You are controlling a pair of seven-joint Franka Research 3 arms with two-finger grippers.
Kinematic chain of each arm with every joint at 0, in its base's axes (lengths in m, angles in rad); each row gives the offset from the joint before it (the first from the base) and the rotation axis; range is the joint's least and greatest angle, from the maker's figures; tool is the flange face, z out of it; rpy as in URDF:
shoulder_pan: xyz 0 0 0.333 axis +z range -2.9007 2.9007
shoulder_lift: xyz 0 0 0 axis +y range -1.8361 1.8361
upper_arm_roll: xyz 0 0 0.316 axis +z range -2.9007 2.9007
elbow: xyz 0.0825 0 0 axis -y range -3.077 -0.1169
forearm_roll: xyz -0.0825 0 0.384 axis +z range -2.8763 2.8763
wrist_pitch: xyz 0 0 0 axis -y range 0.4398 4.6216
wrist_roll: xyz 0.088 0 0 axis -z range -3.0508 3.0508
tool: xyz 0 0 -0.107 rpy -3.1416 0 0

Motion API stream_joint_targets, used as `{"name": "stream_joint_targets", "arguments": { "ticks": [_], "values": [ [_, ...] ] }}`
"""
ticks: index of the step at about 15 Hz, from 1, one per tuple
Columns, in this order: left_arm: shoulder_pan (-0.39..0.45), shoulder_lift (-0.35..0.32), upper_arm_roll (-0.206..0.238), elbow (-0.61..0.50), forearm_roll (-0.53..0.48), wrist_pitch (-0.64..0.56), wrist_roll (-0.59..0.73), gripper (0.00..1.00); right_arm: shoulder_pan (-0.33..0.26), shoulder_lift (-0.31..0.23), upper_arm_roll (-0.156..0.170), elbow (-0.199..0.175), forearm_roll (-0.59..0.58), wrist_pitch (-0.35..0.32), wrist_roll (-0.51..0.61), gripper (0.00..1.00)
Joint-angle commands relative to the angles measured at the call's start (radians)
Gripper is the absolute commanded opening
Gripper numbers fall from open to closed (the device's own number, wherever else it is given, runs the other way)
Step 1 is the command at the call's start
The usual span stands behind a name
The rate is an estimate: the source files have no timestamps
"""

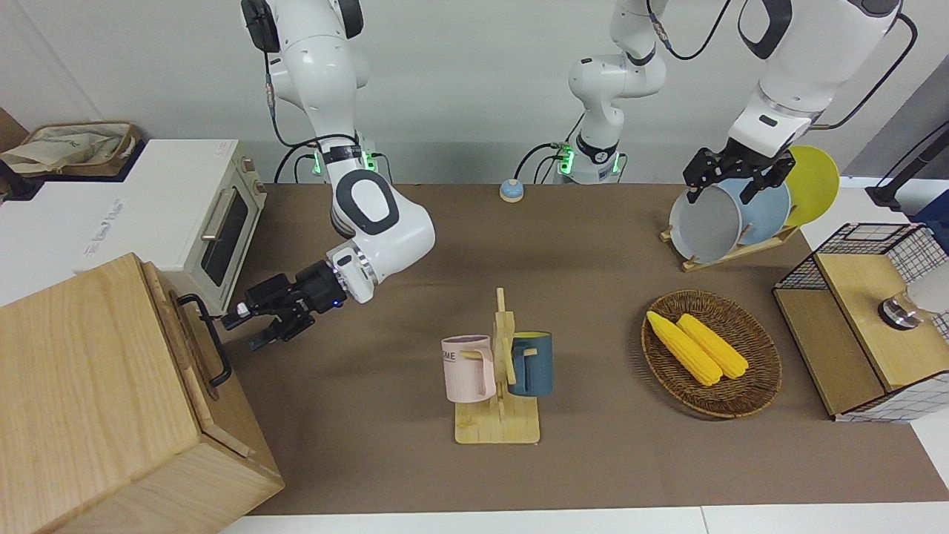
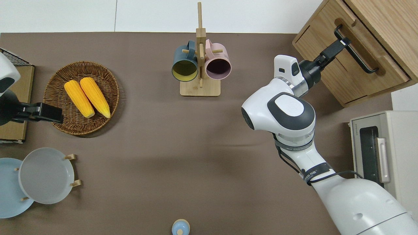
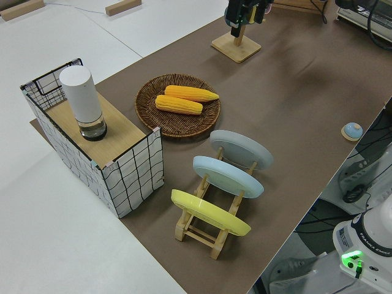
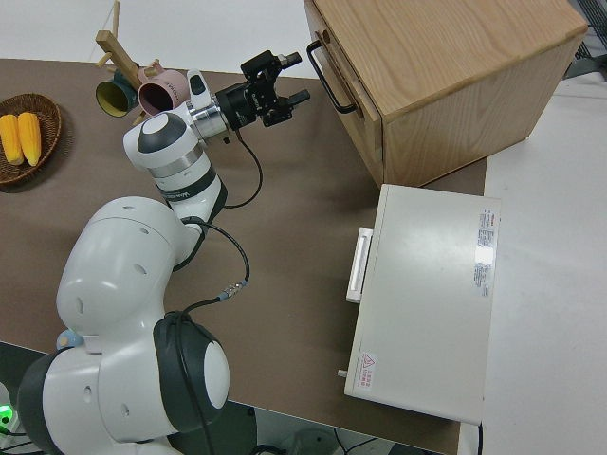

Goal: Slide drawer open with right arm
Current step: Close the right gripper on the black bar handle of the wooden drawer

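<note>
Jaws of right gripper [image 1: 252,320] spread, empty, fingertips at the black handle [image 1: 211,348] but not yet closed around it. Drawer [image 2: 354,62] shut in wooden box [image 1: 96,400], at right arm's end of table. Handle bar runs crosswise to the reach; pull likely straight back along it. Left arm parked.

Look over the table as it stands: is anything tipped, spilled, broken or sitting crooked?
Nothing looks spilled, tipped or broken. The big wooden box sits at an angle to the table edge, unlike the toaster oven beside it. Its drawer looks shut, with the right gripper, fingers open, by the handle. The left arm is parked.
</note>
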Motion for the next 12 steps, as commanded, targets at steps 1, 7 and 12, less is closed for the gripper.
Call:
{"name": "stream_joint_targets", "arguments": {
  "ticks": [1,7,12],
  "values": [
    [-0.007,-0.004,0.000,0.009,0.018,-0.018,-0.010,0.99,-0.044,0.010,0.009,0.006,-0.062,0.047,0.022,0.983],
    [-0.007,-0.004,0.000,0.010,0.018,-0.018,-0.010,0.99,-0.082,0.025,0.010,0.034,-0.103,0.084,0.005,0.438],
    [-0.007,-0.004,0.000,0.010,0.018,-0.018,-0.010,0.99,-0.090,0.025,0.010,0.034,-0.108,0.092,-0.027,0.000]
  ]
}}
